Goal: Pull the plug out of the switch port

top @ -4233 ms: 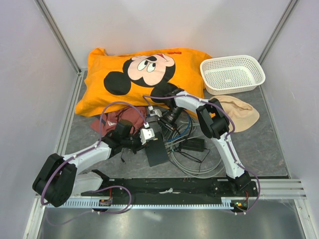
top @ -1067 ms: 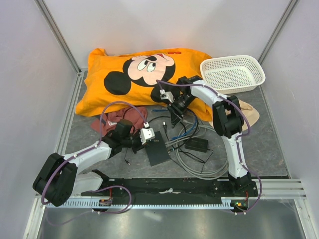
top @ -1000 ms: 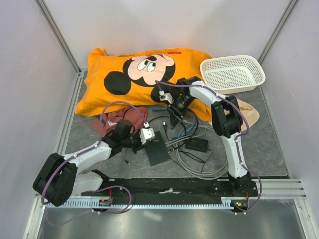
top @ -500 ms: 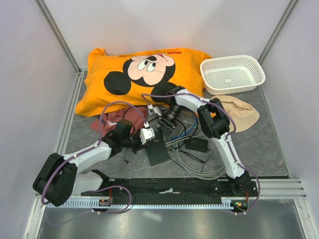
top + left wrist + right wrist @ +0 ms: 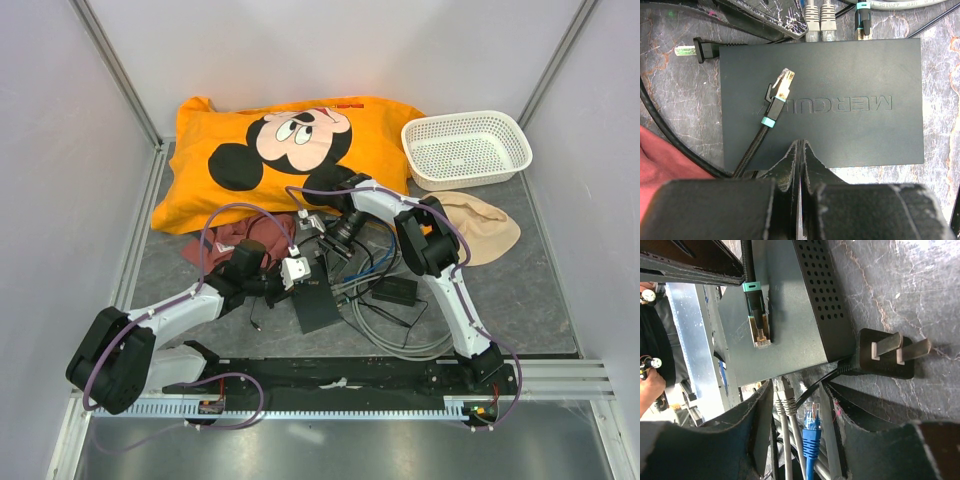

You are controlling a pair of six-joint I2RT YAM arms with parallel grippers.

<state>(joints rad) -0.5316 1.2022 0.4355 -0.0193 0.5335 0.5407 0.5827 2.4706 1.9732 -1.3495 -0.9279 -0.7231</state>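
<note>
1. The switch is a flat dark grey box lying on the marbled grey bench. Raised letters reading "MERCU" run across its lid, and one short side has a patch of small vent holes.
2. The ports run along one long edge of the box. Two grey plugs sit side by side there, each seated in a switch port. A black plug with a teal collar goes into the same edge further along.
3. The right hand is at that port edge, spread wide, with one finger on either side of the two grey plugs and not gripping them. A blue plug also shows between the fingers, just behind the grey ones. I can't tell whether it is in a port.
4. The left hand is at the opposite long edge of the box. Its fingers are pressed together with nothing between them, and the tips reach just over the lid.
5. A loose plug with a teal collar, on a braided black cable, lies on the lid in no port, its metal contacts showing.
6. A two-pin power plug lies on the bench just beside the vented short side of the box, near the port corner.
7. A small black adapter brick sits near the other short side of the box, among loops of grey cable.
</note>
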